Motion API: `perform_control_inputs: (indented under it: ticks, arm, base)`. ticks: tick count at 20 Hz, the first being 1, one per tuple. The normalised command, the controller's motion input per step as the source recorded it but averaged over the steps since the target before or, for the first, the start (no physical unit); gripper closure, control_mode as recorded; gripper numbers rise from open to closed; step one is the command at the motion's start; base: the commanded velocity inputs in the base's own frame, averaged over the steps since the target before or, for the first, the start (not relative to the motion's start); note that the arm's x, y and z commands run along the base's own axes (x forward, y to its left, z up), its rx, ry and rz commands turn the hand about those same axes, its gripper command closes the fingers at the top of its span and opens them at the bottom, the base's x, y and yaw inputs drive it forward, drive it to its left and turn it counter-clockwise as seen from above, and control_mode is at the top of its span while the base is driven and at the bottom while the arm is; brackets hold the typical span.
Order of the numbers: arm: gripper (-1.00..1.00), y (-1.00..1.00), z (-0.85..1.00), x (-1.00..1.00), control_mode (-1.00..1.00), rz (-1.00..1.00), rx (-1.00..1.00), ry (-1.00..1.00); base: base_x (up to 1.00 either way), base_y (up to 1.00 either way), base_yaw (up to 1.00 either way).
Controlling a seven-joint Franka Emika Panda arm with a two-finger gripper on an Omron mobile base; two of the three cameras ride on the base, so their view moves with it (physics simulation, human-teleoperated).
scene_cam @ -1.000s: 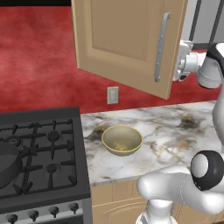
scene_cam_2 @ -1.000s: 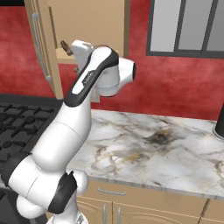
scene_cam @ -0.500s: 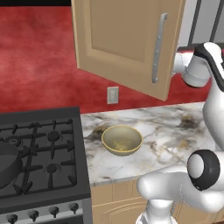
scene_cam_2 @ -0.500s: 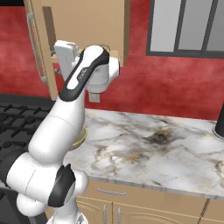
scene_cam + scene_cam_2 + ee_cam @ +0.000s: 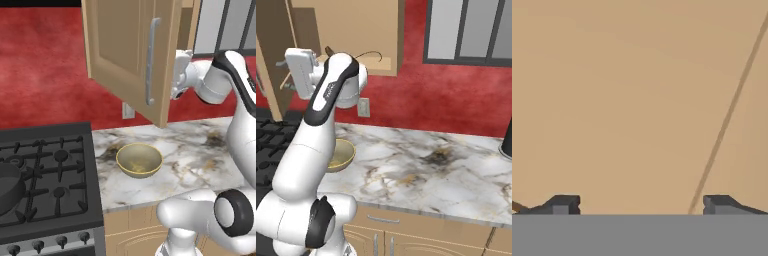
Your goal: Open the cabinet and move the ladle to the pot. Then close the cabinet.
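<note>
Since the earlier frames, the arm has swung leftward and the hand has gone in behind the open door; the door has swung further open, but the bowl and stove have not shifted.

From my station, items by descending size:

1. Cabinet (image 5: 130, 55). I see its door swung wide open in the left base view, with the long silver bar handle (image 5: 151, 60) on the outer face. In the right base view I see the cabinet body (image 5: 356, 30) with its bottom shelf exposed.

2. Counter (image 5: 421, 165). I see a marbled white surface with a dark smudge near its middle.

3. Stove (image 5: 47, 180). Black grates, left of the counter.

4. Pot (image 5: 9, 186). It sits on the stove at the left edge of the left base view, partly cut off by the frame. I cannot see anything inside it.

5. Bowl (image 5: 139, 160). Yellowish-tan, upright on the counter just beside the stove. I see nothing in it.

6. Gripper (image 5: 641, 204). In the hand view I see both fingertips (image 5: 562, 204) standing wide apart with nothing between them: released, holding nothing. They face a plain tan cabinet surface with one slanted seam. In the right base view the hand (image 5: 300, 72) is raised at shelf height.

7. Ladle (image 5: 370, 52). I see its thin dark handle arching above the cabinet shelf, so it is inside the cabinet. Its scoop end is behind the arm and I cannot make it out.
</note>
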Motion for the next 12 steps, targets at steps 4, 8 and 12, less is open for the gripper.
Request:
perform_control_inputs:
  ticks: [4,8,12]
  arm:
    - [-1.00,0.76,0.03,-0.78,-1.00,0.18,0.00,-0.03]
    - [-1.00,0.90,0.00,-0.55,-1.00,0.15,0.00,-0.02]
    - [-1.00,0.61,0.08,-0.26,-1.00,0.11,0.00,-0.07]
  base:
    - [0.00,0.00,0.00]
    - [0.00,0.00,0.00]
    - [0.00,0.00,0.00]
